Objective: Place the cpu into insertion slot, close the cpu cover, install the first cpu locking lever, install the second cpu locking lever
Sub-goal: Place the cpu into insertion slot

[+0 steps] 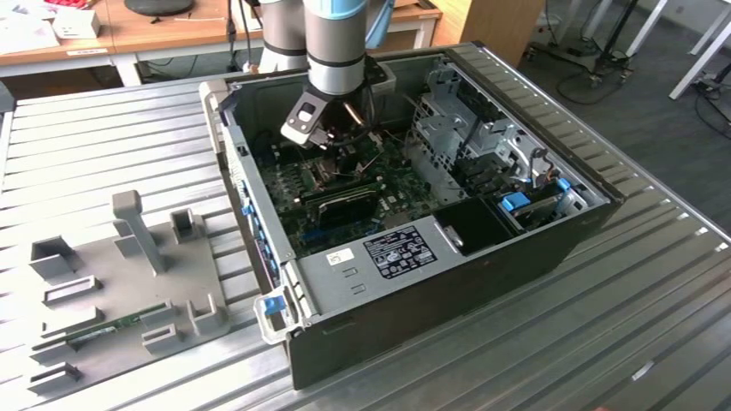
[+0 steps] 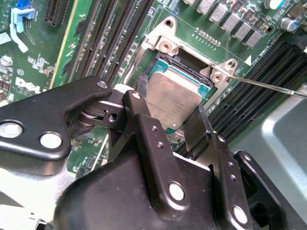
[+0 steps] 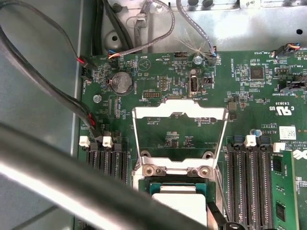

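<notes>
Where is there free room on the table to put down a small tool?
Free: the ribbed table at the exterior view's right of the computer case, and the strip beyond the grey fixture. Crowded: inside the case, where the hand holds the cpu over the insertion slot.

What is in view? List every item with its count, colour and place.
computer case: one, black, open, on the metal table
circuit board: one, green, inside the case
insertion slot: one, dark, on the board
cpu: one, silver-grey, at the slot, held by the tool
cpu cover: one, silvery, swung open
locking lever: one seen, thin silvery wire, beside the slot
memory slots: several, black, on both sides of the slot
fixture tray: one, grey, on the table at the exterior view's left
arm: one, grey and blue, reaching into the case
tool: one, black, shut on the cpu
</notes>
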`<state>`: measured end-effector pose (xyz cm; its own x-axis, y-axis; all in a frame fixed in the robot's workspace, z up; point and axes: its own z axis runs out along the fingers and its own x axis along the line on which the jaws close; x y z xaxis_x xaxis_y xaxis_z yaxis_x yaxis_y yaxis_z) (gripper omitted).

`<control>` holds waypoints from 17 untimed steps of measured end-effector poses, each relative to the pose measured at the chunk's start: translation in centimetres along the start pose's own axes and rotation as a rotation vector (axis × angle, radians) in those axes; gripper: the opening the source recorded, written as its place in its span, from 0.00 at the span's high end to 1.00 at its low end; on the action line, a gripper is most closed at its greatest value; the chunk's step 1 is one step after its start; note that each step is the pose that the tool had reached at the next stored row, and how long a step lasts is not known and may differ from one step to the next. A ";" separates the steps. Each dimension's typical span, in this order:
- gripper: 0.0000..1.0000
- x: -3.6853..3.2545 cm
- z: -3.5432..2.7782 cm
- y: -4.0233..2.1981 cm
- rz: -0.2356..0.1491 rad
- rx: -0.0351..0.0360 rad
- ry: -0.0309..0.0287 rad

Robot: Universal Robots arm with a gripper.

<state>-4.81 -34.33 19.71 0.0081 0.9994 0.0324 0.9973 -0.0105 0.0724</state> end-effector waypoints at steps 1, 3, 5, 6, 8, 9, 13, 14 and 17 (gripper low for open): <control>0.46 0.00 0.03 0.00 0.000 0.0001 -0.0001; 0.46 0.00 0.08 -0.01 0.000 0.0002 -0.0003; 0.46 0.00 0.17 -0.02 0.000 0.0001 -0.0002; 0.46 0.00 0.18 -0.02 0.000 0.0002 -0.0003; 0.46 0.00 0.20 -0.02 0.000 0.0001 -0.0002; 0.46 0.01 0.20 -0.02 0.000 0.0000 0.0000; 0.46 0.11 0.21 -0.02 0.000 0.0002 -0.0003; 0.46 0.13 0.22 -0.02 0.000 0.0001 -0.0002; 0.46 0.16 0.26 -0.02 0.000 0.0001 -0.0001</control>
<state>-4.81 -34.16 19.45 0.0081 0.9994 0.0323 0.9973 -0.0105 0.0723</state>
